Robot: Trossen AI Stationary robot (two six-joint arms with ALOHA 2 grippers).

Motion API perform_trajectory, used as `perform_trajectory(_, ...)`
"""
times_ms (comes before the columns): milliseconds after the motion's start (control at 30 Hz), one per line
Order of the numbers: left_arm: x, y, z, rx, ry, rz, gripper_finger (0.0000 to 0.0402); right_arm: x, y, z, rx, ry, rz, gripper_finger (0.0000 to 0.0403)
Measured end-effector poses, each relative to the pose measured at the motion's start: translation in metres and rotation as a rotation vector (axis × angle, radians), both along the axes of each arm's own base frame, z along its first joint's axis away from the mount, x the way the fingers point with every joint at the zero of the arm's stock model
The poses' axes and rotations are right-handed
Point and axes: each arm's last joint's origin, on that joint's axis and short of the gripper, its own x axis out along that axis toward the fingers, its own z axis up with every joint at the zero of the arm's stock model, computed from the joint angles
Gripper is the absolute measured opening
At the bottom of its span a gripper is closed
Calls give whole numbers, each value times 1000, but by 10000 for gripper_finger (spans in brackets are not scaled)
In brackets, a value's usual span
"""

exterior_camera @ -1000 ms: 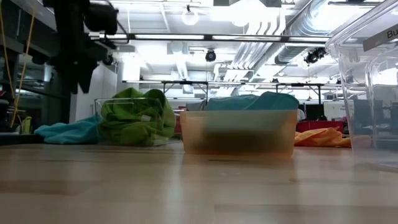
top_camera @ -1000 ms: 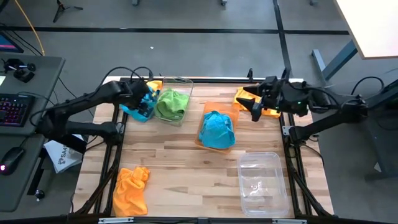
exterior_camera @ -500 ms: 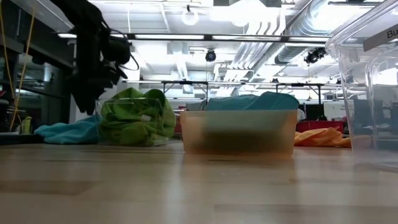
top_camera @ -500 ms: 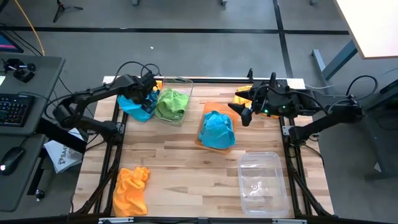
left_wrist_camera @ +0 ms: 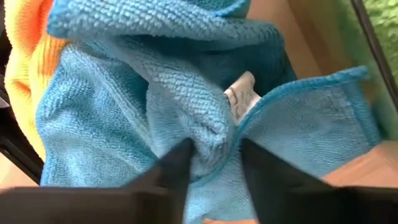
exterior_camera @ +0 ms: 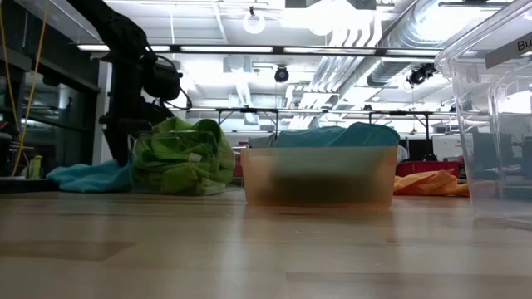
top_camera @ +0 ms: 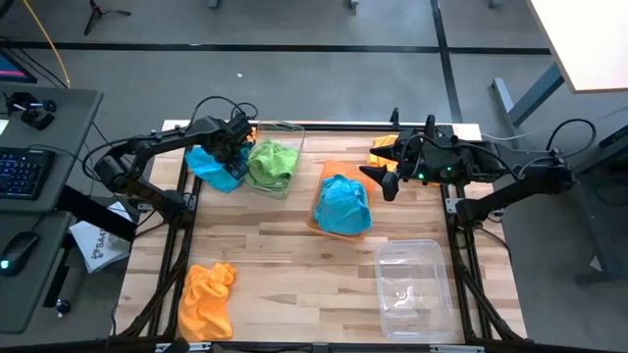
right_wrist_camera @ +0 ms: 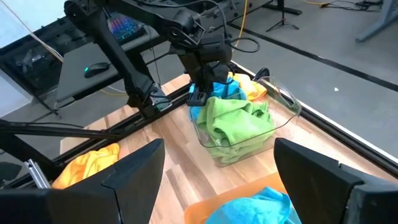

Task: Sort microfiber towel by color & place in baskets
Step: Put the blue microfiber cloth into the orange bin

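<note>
A sky-blue towel point(top_camera: 208, 167) lies bunched on the table at its far left, beside the clear bin point(top_camera: 289, 132) that holds green towels point(top_camera: 272, 163). My left gripper point(left_wrist_camera: 214, 152) is down on this blue towel, closing on a raised fold. An orange towel point(left_wrist_camera: 25, 56) lies against the blue one. The orange bin point(top_camera: 339, 172) holds blue towels point(top_camera: 342, 204). My right gripper point(top_camera: 381, 179) hovers open beyond the orange bin, beside another orange towel point(top_camera: 385, 149) at the far right. In the low view the left arm point(exterior_camera: 133, 91) stands behind the green bin. My left gripper is closing its two fingers on a raised fold point(left_wrist_camera: 208, 124) of the blue towel, coming from above and pointing down. The fold bunches up between the fingers, next to the towel's white label point(left_wrist_camera: 241, 93). The rest of the towel lies spread on the table.
An empty clear bin point(top_camera: 412, 284) stands at the near right. A third orange towel point(top_camera: 206, 299) lies at the near left corner. Bare wood shows in the table's middle point(top_camera: 285, 255). Frame rails run along the table's edges.
My left gripper has come down onto the blue towel beside the green bin, moving slightly toward the far edge. My right gripper has shifted a little toward the table's left and turned, then held still. The towels and bins have stayed in place.
</note>
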Motion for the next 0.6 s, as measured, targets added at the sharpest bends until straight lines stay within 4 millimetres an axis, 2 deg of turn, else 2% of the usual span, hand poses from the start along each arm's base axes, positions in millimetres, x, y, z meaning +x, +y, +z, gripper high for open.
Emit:
perform_trajectory(67, 0, 0, 0, -1, 4, -9, 43, 0, 0, 0, -1, 2, 0, 299)
perform_trajectory(100, -1, -1, 1, -1, 4, -10, 23, 0, 0, 0, -2, 4, 1, 299)
perform_trajectory(267, -9, -10, 22, 46, -45, 3, 3, -1, 0, -3, -8, 36, 1, 299)
perform_trajectory(433, -28, -29, 78, 203, -182, 56, 1, -3, -1, -5, -18, 62, -13, 299)
perform_trajectory(600, -57, -58, 145, 478, -358, 145, 1, -3, -1, -2, -45, 41, -23, 299)
